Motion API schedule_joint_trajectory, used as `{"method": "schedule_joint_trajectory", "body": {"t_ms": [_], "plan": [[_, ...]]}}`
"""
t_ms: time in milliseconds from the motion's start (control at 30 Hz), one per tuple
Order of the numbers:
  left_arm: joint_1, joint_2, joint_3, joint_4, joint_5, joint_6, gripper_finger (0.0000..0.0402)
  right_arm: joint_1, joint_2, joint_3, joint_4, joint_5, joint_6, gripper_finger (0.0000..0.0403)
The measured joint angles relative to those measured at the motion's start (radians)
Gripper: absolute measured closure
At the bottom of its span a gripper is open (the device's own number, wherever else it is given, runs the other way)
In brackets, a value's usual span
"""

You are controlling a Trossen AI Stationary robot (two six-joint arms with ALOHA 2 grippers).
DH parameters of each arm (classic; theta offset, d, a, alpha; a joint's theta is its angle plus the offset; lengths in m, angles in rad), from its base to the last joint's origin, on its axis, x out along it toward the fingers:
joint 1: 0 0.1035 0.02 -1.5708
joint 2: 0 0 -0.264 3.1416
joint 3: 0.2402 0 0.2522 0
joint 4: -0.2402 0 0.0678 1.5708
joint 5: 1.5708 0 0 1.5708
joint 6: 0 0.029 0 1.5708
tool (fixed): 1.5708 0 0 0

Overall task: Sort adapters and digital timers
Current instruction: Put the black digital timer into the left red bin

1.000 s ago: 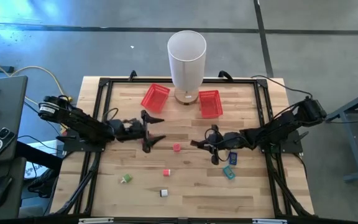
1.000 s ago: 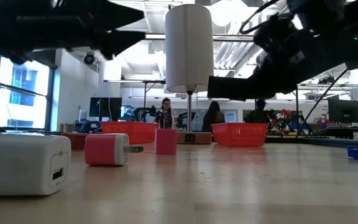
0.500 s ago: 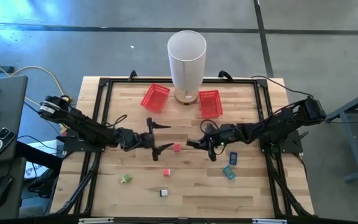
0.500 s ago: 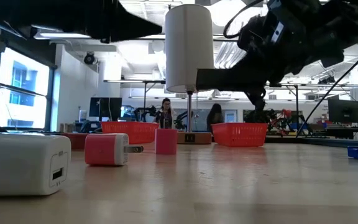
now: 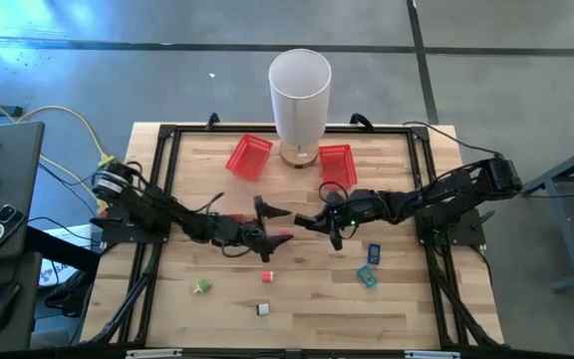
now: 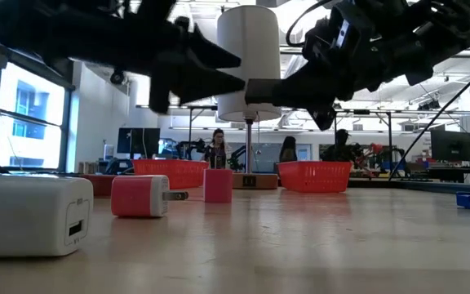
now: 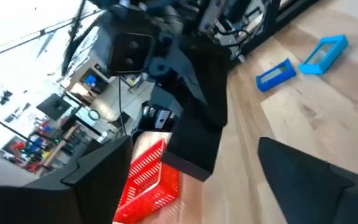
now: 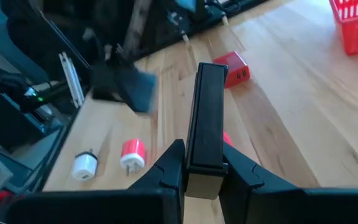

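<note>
I can read no brand or writing on any item. From above, I see the left gripper [image 5: 270, 224] and right gripper [image 5: 312, 224] facing each other near the pink adapter [image 5: 284, 236] at mid-bench [image 5: 297, 299], in front of the tall white cylinder [image 5: 299, 95] and its two flanking red baskets [image 5: 249, 157]. Only the left wrist view resolves the two blue timers [image 7: 275, 74] clearly; the low and right wrist views show the white adapter [image 6: 31, 215] beside a pink one. The left fingers [image 7: 303, 180] are spread wide and hold nothing. The right fingers are nearly closed.
</note>
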Motion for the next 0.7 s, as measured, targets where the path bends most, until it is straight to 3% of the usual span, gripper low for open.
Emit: {"method": "schedule_joint_trajectory", "body": {"t_ms": [167,367,700], "plan": [[0.004,0.082,0.049,0.049,0.001,0.066,0.0062,-0.004,0.0,0.0,0.022,-0.055,0.018,0.0352],[0.022,0.095,0.055,0.081,0.005,0.071,0.0062,-0.003,0.0,0.0,0.018,-0.08,0.019,0.0352],[0.065,0.095,0.065,0.074,0.121,0.042,0.0062,-0.003,0.0,0.0,0.007,-0.097,0.019,0.0352]]}}
